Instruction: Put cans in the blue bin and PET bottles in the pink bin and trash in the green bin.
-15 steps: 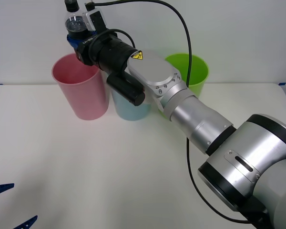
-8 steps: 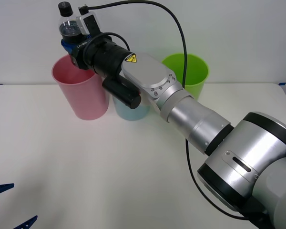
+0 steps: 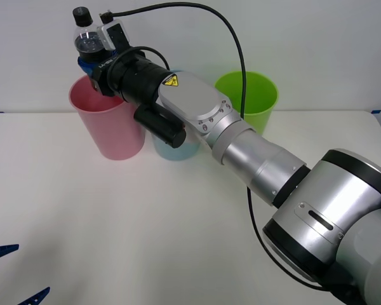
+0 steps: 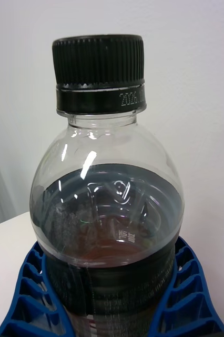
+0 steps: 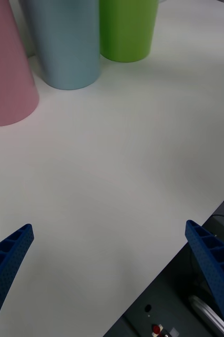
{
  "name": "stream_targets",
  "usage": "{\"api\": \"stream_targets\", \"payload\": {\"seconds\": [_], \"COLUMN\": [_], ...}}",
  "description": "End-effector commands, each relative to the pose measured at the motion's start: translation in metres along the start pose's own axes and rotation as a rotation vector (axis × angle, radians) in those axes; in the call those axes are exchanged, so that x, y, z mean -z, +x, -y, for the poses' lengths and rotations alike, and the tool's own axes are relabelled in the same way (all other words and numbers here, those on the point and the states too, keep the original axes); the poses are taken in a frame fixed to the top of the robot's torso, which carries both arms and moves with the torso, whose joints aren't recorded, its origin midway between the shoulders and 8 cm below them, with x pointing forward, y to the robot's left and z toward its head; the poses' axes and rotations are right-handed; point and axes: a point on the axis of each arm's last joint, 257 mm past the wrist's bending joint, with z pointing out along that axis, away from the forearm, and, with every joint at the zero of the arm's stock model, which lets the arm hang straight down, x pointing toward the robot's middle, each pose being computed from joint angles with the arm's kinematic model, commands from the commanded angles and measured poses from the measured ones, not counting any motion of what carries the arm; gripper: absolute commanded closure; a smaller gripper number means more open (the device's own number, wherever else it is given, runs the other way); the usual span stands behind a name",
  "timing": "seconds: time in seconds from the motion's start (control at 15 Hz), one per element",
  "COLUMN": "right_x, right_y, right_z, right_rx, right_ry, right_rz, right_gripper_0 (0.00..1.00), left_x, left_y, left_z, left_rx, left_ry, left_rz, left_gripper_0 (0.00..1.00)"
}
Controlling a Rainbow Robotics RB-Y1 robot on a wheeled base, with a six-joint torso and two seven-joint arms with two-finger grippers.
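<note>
A small clear PET bottle (image 3: 86, 37) with a black cap and dark lower band is held in the air just above the far rim of the pink bin (image 3: 109, 121). My right gripper (image 3: 89, 62) is shut on the bottle's lower body; close up, the bottle (image 4: 107, 210) sits between the blue ribbed fingers (image 4: 183, 295). The blue bin (image 3: 174, 147) stands mostly hidden behind my right arm, and the green bin (image 3: 249, 98) is to its right. My left gripper (image 3: 16, 272) waits open low at the table's near left corner.
The three bins stand in a row at the back of the white table (image 3: 146, 222), also seen as pink bin (image 5: 4, 68), blue bin (image 5: 64, 42) and green bin (image 5: 128, 29). The table's edge (image 5: 196, 216) drops off beside my left gripper (image 5: 109, 263).
My right gripper has carried the bottle a little leftward over the pink bin's far rim. The left arm is still.
</note>
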Motion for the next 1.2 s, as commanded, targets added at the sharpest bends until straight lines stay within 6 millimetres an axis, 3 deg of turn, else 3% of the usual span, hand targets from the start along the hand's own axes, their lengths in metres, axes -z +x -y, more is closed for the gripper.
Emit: {"api": "stream_targets", "payload": {"seconds": [0.07,0.33,0.4,0.47,0.53,0.6,1.2], "right_x": [-0.0001,-0.0001,0.0,-0.0003,-0.0006,-0.0006,-0.0011], "right_y": [0.001,0.001,0.0004,-0.0014,-0.0023,-0.0032,-0.0051], "right_z": [-0.0015,-0.0015,0.0005,0.0011,0.001,0.0009,0.0009], "right_rx": [0.001,-0.002,0.002,0.011,0.012,0.001,0.002], "right_ry": [-0.003,-0.003,0.004,0.007,0.007,0.007,0.008], "right_rz": [-0.002,-0.002,0.0,0.003,0.004,0.006,0.008], "right_gripper_0": [1.0,1.0,0.73,0.28,0.04,0.0,0.0], "left_x": [0.0,0.0,0.0,0.0,0.0,0.0,0.0], "left_y": [0.0,0.0,0.0,0.0,0.0,0.0,0.0], "left_z": [0.0,0.0,0.0,0.0,0.0,0.0,0.0], "left_rx": [0.0,0.0,0.0,0.0,0.0,0.0,0.0], "left_ry": [0.0,0.0,0.0,0.0,0.0,0.0,0.0], "left_rz": [0.0,0.0,0.0,0.0,0.0,0.0,0.0], "left_gripper_0": [0.0,0.0,0.0,0.0,0.0,0.0,0.0]}}
